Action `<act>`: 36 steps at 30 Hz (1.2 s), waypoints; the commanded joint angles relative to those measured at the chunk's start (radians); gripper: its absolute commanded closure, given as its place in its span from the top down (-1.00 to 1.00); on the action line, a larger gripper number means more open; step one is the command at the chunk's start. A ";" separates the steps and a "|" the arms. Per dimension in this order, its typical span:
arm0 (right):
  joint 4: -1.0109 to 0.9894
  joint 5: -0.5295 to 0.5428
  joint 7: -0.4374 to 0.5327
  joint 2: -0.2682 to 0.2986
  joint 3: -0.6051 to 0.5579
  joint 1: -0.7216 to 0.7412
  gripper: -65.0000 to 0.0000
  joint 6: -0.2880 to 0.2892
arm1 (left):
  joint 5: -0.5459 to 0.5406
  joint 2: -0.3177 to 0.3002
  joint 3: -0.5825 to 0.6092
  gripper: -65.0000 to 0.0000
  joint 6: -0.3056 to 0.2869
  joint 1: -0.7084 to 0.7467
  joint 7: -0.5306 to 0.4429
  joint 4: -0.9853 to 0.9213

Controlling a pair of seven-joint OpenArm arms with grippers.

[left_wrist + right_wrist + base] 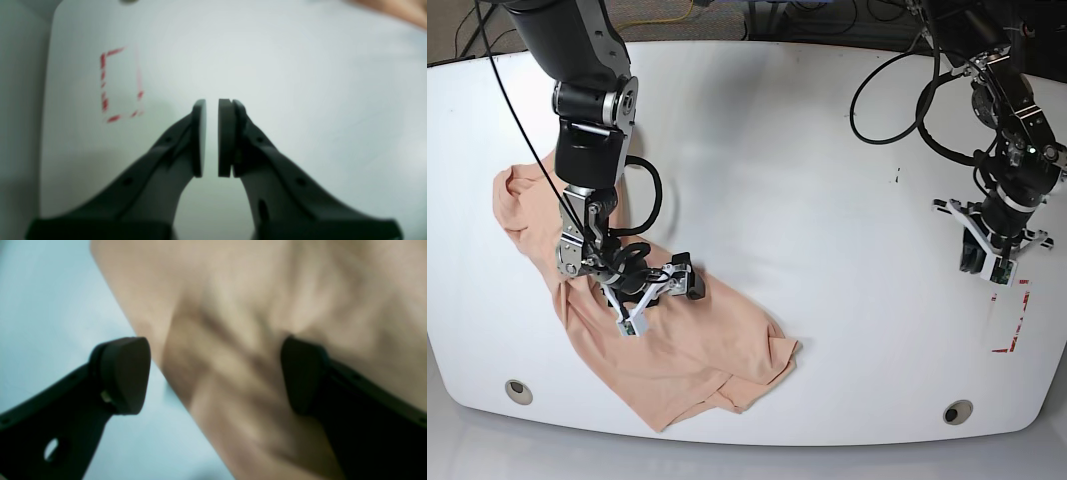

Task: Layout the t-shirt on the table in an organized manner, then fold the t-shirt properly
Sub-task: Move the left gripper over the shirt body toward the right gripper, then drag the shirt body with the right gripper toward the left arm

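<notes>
The peach t-shirt (677,350) lies crumpled on the left front part of the white table (807,200), with one corner folded over near the front edge. My right gripper (659,300) hovers low over the shirt's middle, open wide. In the right wrist view its jaws (213,373) straddle a wrinkled fold of the t-shirt (233,306), one finger (123,373) over bare table and the other on the cloth. My left gripper (989,268) hangs over bare table at the right, far from the shirt. Its pads (227,136) stand almost together with nothing between them.
A red-marked rectangle (121,85) lies on the table just in front of the left gripper, close to the table's edge (1017,320). Two round grommet holes (518,390) (957,411) sit near the front edge. Black cables (897,100) loop over the table at the back right.
</notes>
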 commanded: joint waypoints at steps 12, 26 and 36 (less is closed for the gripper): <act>-0.029 0.025 -0.009 -0.041 -0.100 -0.007 0.80 0.009 | -0.008 -0.012 -0.105 -0.82 0.001 -0.013 0.049 0.019; 0.341 0.017 -0.199 -0.202 -0.126 -0.261 0.80 0.009 | -0.008 -0.028 -0.108 -0.82 0.001 -0.016 0.049 0.016; 0.576 0.025 -0.288 -0.237 -0.299 -0.456 0.80 0.009 | -0.008 -0.026 -0.106 -0.82 0.001 -0.017 0.049 0.014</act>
